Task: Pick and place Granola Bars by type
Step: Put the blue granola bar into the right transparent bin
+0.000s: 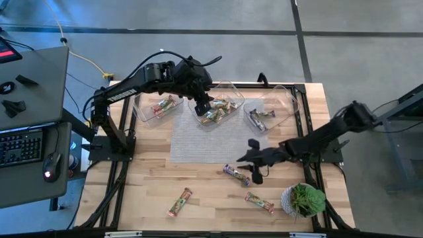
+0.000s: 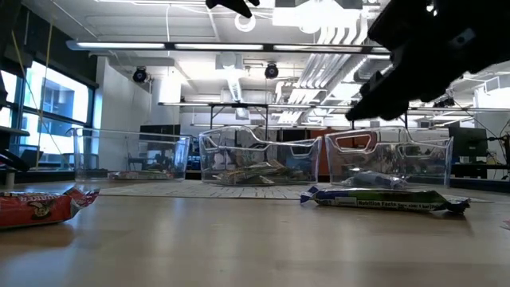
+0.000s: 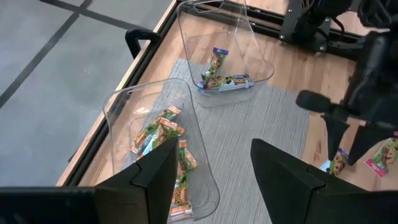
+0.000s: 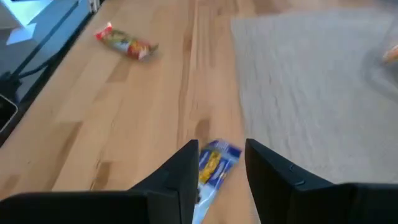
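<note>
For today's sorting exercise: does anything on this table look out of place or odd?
Three granola bars lie loose on the wood, outside the clear tubs: a purple one under the right end effector, a red one and another near the front edge. A potted plant at the corner fits no sorting.

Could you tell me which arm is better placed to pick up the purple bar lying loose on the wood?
The right: its open pincer is already above the purple bar. The left pincer, also open, hangs over the middle tub, farther away.
</note>
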Robot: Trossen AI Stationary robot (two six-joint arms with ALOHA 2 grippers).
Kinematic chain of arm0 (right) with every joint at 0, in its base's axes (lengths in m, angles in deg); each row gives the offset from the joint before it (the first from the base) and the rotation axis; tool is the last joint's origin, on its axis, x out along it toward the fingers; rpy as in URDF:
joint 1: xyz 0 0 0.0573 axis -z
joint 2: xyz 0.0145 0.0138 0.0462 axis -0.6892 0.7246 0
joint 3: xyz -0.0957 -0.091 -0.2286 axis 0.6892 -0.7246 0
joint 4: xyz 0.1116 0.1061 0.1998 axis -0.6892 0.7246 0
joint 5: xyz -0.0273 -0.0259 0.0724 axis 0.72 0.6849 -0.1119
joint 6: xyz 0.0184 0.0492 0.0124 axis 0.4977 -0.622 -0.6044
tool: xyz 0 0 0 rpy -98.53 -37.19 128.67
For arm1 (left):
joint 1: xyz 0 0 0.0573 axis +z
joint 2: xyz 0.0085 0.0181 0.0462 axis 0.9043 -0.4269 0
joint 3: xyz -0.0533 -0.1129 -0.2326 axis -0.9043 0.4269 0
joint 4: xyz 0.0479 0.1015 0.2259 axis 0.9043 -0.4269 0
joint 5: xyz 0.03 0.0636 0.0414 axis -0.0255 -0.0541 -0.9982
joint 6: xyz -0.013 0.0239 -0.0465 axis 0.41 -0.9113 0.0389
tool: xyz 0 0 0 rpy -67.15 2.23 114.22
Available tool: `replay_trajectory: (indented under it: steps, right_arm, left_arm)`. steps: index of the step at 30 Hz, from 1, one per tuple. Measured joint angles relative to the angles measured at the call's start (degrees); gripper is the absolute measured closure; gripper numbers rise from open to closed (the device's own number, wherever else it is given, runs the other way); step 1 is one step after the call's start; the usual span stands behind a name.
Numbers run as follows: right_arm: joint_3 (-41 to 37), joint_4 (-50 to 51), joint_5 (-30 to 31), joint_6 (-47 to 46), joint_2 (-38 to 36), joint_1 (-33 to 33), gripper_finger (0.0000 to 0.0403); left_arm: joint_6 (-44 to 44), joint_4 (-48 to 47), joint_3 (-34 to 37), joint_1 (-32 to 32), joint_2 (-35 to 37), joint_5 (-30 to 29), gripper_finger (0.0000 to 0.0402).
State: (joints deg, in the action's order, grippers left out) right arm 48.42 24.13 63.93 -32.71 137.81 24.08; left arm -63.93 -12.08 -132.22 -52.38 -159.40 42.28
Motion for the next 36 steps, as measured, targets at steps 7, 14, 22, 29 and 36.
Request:
replay_trajectory:
  steps: [7, 14, 22, 29, 36]
  right_arm:
    - [2.46, 1.75, 0.62, -7.67, 9.30, -3.05, 0.0288]
    - [12.54, 11.81, 1.21, -6.00, 18.82, -5.18, 0.0288]
    - [20.64, 22.76, 5.89, -5.95, 21.70, -5.46, 0.0288]
    - [23.78, 29.99, 10.54, -7.08, 21.59, -6.51, 0.0288]
    - [23.78, 32.59, 7.24, -13.69, 22.27, -6.54, 0.0288]
  left_arm:
    - [0.79, -0.02, 0.00, 0.00, 0.00, 0.26, 0.0204]
    - [1.93, -0.20, 0.00, 0.00, 0.00, 0.35, 0.0204]
    - [1.94, -1.01, 0.00, 0.00, 0.00, 1.73, 0.0204]
    - [1.94, -1.47, 0.00, -0.02, 0.00, 2.56, 0.0204]
    - [1.96, -2.21, 0.00, -0.02, 0.00, 2.58, 0.0204]
